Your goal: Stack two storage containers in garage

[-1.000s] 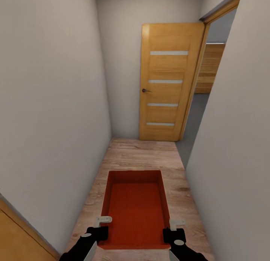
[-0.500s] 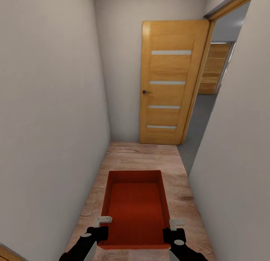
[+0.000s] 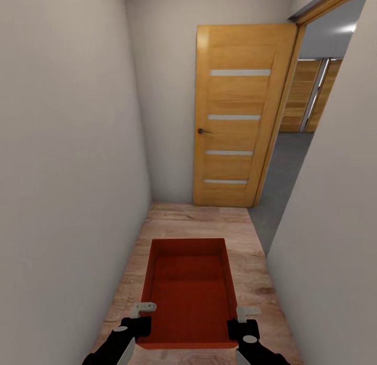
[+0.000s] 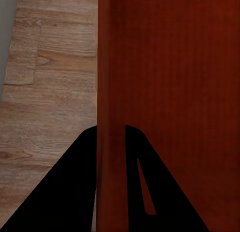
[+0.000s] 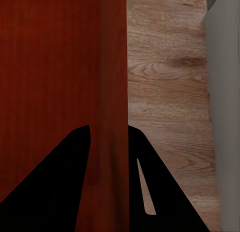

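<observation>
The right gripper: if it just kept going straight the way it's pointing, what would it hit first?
Nothing new, probably: the right gripper is already clamped on the storage container's side wall. Beyond that wall the line seems to meet the wood-plank floor.

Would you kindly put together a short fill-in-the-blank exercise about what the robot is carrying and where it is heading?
1. The orange-red storage container is held by ____ grippers, the left gripper and the right gripper.
2. Each gripper's jaws clamp a side ____ of the container.
3. The floor under the container is light ____ planks.
4. Ahead, the wooden door stands ____, with grey floor beyond.

Missing words: both; wall; wood; open
</observation>
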Motion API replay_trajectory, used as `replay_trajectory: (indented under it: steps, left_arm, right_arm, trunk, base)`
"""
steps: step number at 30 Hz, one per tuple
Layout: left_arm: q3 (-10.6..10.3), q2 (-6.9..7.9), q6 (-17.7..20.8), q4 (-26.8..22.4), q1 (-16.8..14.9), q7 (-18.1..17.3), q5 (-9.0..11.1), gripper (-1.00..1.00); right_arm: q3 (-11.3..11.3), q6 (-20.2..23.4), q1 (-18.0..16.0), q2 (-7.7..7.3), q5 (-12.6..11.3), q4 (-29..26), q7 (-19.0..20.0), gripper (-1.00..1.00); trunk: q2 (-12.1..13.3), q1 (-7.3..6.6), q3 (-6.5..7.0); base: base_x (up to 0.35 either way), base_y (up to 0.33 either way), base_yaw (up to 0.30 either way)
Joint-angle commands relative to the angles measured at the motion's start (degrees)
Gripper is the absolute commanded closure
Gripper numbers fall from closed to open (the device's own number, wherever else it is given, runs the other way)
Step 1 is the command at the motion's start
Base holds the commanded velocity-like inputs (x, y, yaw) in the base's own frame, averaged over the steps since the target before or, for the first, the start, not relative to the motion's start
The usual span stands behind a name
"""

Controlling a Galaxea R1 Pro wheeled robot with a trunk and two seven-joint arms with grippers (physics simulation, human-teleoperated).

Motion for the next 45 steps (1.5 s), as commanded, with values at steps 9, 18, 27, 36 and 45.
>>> replay_trajectory:
  steps: [9,18,27,36,45]
  left_arm:
    - [-0.37,0.14,-0.33,-0.29,0.01,0.66,-1.14,1.0]
    - [-0.37,0.14,-0.33,-0.29,-0.01,0.66,-1.14,1.0]
    - [-0.37,0.14,-0.33,-0.29,-0.01,0.66,-1.14,1.0]
    - [-0.37,0.14,-0.33,-0.29,-0.01,0.66,-1.14,1.0]
    - [-0.37,0.14,-0.33,-0.29,-0.01,0.66,-1.14,1.0]
  right_arm:
    - [-0.61,-0.44,-0.08,-0.77,-1.89,0.29,-0.87,1.0]
    - [-0.61,-0.44,-0.09,-0.84,-1.89,0.29,-0.84,1.0]
    - [-0.61,-0.44,-0.1,-0.86,-1.89,0.29,-0.84,1.0]
    - [-0.61,-0.44,-0.06,-0.92,-1.89,0.29,-0.84,1.0]
    - [-0.61,-0.44,-0.1,-0.93,-1.89,0.29,-0.84,1.0]
  trunk:
    - [-0.08,0.05,-0.09]
    - [-0.08,0.05,-0.09]
    - [-0.08,0.05,-0.09]
    - [-0.08,0.05,-0.09]
    - [-0.08,0.05,-0.09]
  base:
    - [0.324,0.0,-0.214]
    - [0.324,0.0,-0.051]
    - [0.323,0.0,0.0]
    - [0.324,0.0,0.0]
    - [0.324,0.0,0.0]
